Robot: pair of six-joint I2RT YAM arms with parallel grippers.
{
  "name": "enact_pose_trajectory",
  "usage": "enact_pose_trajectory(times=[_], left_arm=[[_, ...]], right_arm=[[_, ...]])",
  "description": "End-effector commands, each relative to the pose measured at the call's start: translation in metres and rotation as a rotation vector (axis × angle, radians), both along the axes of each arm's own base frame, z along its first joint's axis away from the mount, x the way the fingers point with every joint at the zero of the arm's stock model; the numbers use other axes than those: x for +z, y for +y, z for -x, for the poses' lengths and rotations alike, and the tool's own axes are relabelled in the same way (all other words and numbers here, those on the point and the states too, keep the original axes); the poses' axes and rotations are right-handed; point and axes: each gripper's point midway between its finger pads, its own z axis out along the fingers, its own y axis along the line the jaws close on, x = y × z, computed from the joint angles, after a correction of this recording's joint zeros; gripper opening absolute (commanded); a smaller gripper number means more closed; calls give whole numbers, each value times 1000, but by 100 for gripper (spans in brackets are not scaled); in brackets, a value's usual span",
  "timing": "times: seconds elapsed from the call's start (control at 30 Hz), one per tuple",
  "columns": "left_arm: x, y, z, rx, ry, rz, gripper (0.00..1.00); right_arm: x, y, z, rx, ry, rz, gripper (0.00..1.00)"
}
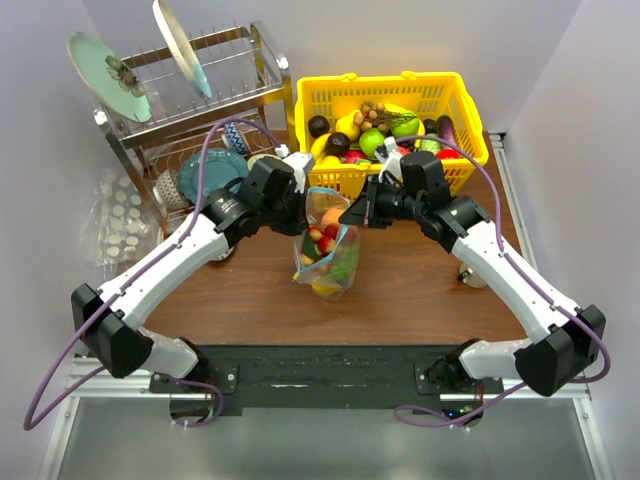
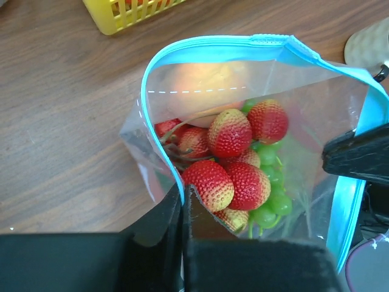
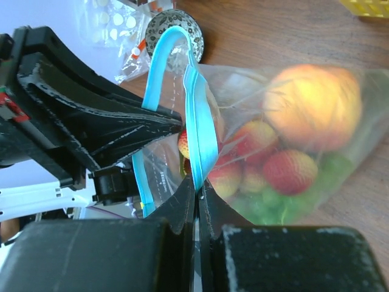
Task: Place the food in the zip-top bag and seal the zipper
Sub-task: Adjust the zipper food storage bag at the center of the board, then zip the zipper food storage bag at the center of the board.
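Now the left claw (image 2: 182, 204) and the right claw (image 3: 197, 194) each pinch the gaping mouth of the zip-top bag (image 1: 330, 265).
The bag stands on the counter (image 1: 420, 290) between the arms, just in front of the yellow basket (image 1: 400, 90). The left claw is clenched on the rim on its own side. The right claw is clenched on the teal zipper (image 2: 146, 91) opposite, so the strip's long axis runs front to back between the claws and neither arm is nearer. The mouth bows open in a loop. The food (image 2: 234, 152) shows through the clear plastic: red strawberries, green grapes, a peach. Sealing likely calls for drawing the two ends apart until the strips meet.
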Motion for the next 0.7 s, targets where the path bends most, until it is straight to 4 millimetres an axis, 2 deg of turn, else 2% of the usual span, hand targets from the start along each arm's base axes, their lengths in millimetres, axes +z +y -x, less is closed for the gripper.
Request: enact_pose_trajectory(times=[0.0, 0.1, 0.37, 0.53, 0.67], left_arm=[[18, -2, -2, -11, -40, 34, 19], [25, 5, -2, 7, -68, 31, 28], [24, 29, -6, 71, -99, -50, 30], [42, 32, -3, 71, -136, -25, 41], [56, 29, 4, 36, -152, 15, 58]], right_arm=[[7, 5, -4, 6, -46, -26, 0], [3, 4, -5, 0, -42, -18, 0], [-3, 2, -4, -8, -35, -9, 0], [-5, 1, -4, -11, -32, -6, 0], [-9, 2, -4, -11, -22, 0, 0]])
